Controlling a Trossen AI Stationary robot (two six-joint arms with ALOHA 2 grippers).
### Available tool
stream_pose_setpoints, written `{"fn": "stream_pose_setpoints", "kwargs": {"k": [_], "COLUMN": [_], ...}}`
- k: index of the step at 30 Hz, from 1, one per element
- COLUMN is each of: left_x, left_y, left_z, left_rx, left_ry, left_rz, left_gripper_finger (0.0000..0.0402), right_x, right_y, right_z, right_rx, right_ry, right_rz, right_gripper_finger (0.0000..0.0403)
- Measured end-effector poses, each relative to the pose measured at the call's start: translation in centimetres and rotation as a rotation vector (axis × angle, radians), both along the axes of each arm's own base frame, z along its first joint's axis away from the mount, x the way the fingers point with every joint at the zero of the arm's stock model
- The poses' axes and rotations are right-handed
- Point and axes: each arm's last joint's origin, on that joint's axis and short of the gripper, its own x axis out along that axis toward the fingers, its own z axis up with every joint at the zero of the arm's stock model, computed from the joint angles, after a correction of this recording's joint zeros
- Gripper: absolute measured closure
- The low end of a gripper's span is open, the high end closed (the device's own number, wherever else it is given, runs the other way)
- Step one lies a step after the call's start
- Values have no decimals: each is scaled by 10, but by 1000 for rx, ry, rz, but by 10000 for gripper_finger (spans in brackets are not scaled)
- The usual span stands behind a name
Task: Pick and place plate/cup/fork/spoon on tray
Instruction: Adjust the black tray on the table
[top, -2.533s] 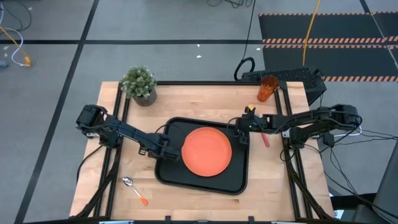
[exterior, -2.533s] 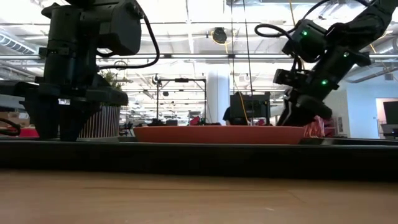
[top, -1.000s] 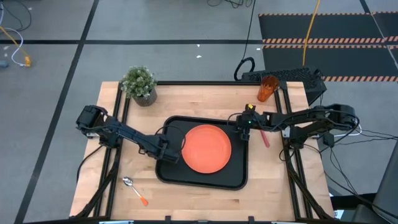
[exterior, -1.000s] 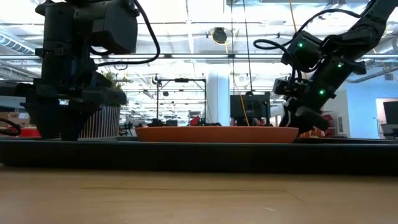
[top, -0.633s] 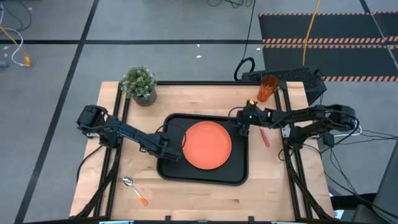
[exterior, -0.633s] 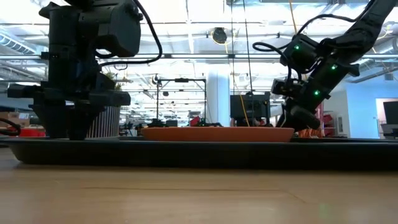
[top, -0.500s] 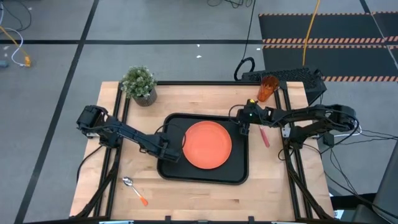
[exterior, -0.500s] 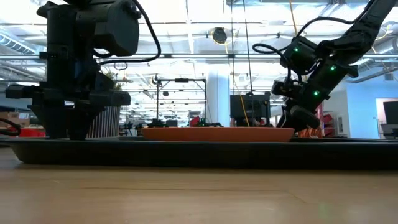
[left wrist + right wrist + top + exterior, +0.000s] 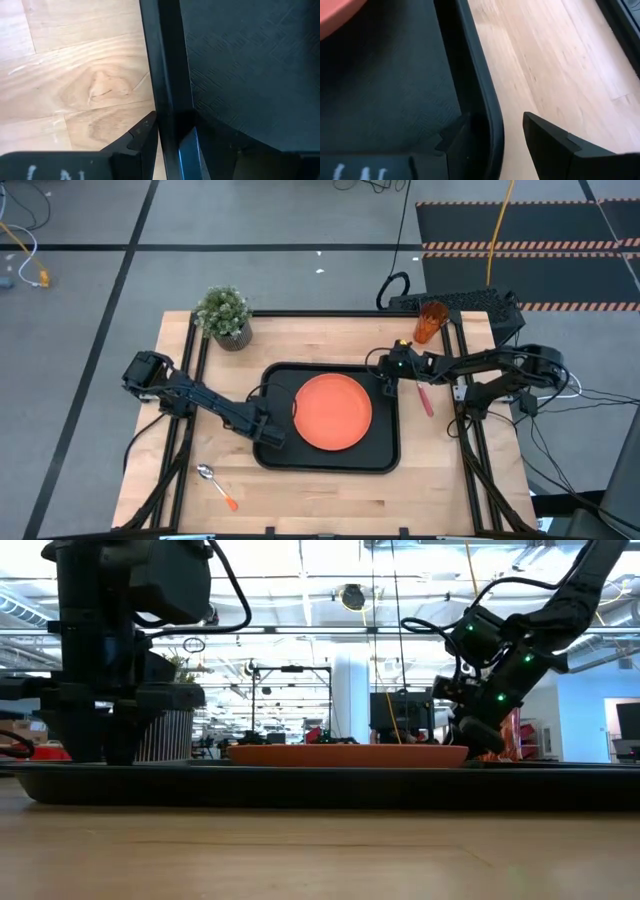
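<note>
The plate (image 9: 335,17) was cut off at the right wrist picture's edge — only a corner showed. The fork (image 9: 427,402) was partly hidden — its tines were too small to tell.

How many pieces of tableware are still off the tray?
3. The spoon lies near the table's front left corner, the fork on the wood just right of the tray, and the cup at the back right. Only the plate is on the tray.

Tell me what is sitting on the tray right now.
Only the plate lies on the tray. The left gripper is clamped on its rim; the right gripper straddles the opposite rim, open. Anything under the plate is hidden.
</note>
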Motion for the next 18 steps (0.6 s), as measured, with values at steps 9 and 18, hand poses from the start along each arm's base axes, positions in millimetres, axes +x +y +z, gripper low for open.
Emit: {"fn": "stream_pose_setpoints", "kwargs": {"k": [9, 18], "left_x": [-1, -1], "left_y": [1, 1], "left_z": [0, 0], "left_rx": [28, 43], "left_ry": [11, 8], "left_rz": [-29, -32], "left_gripper_finger": [266, 266], "right_x": [3, 4], "right_y": [-1, -1], "right_z": [3, 4], "right_rx": [-15, 1], "right_ry": [-41, -64], "right_rz": [-1, 7], "right_gripper_finger": [227, 227]}}
